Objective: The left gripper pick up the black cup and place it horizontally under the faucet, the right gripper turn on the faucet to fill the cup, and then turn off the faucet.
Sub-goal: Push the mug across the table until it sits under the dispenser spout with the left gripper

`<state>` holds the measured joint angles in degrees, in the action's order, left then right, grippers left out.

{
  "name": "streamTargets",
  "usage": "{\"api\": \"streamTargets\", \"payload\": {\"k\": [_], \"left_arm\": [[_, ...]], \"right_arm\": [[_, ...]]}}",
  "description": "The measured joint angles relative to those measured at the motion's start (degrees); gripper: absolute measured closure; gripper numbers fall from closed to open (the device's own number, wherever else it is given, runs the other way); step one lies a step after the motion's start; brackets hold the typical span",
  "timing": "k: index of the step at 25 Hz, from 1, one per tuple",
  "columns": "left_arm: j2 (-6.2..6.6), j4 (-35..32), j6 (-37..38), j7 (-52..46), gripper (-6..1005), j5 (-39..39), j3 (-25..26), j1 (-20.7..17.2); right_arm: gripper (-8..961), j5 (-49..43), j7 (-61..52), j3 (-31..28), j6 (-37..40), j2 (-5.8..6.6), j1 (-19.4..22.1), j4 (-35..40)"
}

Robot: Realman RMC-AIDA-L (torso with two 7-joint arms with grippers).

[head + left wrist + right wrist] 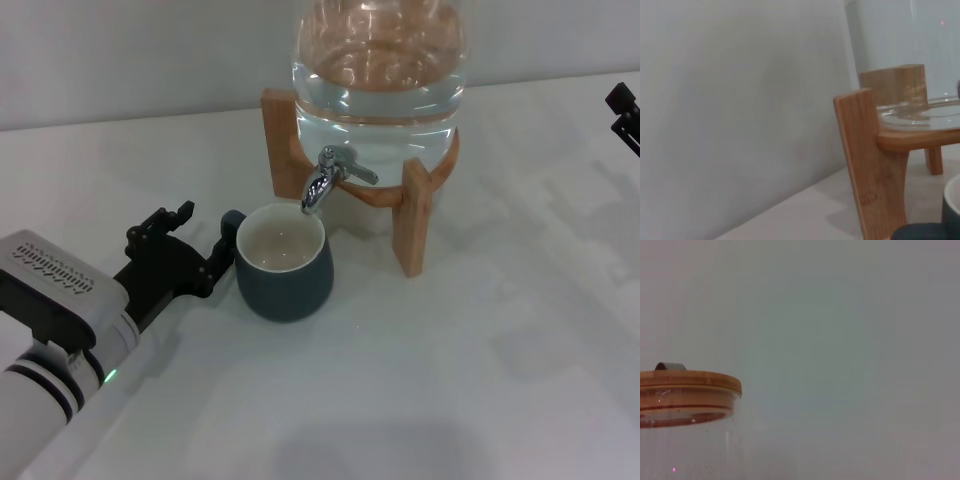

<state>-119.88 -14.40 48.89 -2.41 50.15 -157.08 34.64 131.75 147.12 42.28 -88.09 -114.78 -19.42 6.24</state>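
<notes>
Left gripper (200, 250) at 9 o'clock of the black cup (284, 262), fingers spread at its handle, contact unclear. Cup's upright under the faucet (330, 177), looks empty: you've got placement done, fill and shutoff left. Right gripper (625, 112) cut off at 2 o'clock, jaws unreadable

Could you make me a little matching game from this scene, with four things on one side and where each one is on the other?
Things:
1. black cup
2. faucet
3. left gripper
4. right gripper

Places:
A. at the far right edge of the head view
B. at the cup's handle side
C. standing upright below the spout
D. on the front of the glass jar

Pairs: 1-C, 2-D, 3-B, 4-A
</notes>
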Motion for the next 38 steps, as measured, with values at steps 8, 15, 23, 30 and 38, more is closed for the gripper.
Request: {"api": "streamTargets", "payload": {"k": [8,15,23,30,38], "left_arm": [[-0.11,-0.5,-0.2,0.0,372,0.2,0.1,-0.8],[-0.14,-0.9,-0.3,0.4,325,0.4,0.0,-1.6],[-0.17,-2.0,1.0,1.9,297,0.6,0.0,-2.7],[-0.21,-2.3,0.6,3.6,291,1.7,0.9,-3.3],[-0.23,-1.9,-0.9,5.4,283,3.6,1.0,-4.0]], "right_arm": [[117,0.0,0.0,0.0,0.0,0.00,0.0,0.0],[117,0.0,-0.1,0.0,0.1,0.08,0.0,0.3],[117,0.0,-0.5,0.0,0.6,0.09,0.2,0.6],[117,0.0,-0.5,0.0,0.8,0.08,0.0,0.6],[117,0.0,-0.5,0.0,0.9,0.08,0.0,0.6]]}}
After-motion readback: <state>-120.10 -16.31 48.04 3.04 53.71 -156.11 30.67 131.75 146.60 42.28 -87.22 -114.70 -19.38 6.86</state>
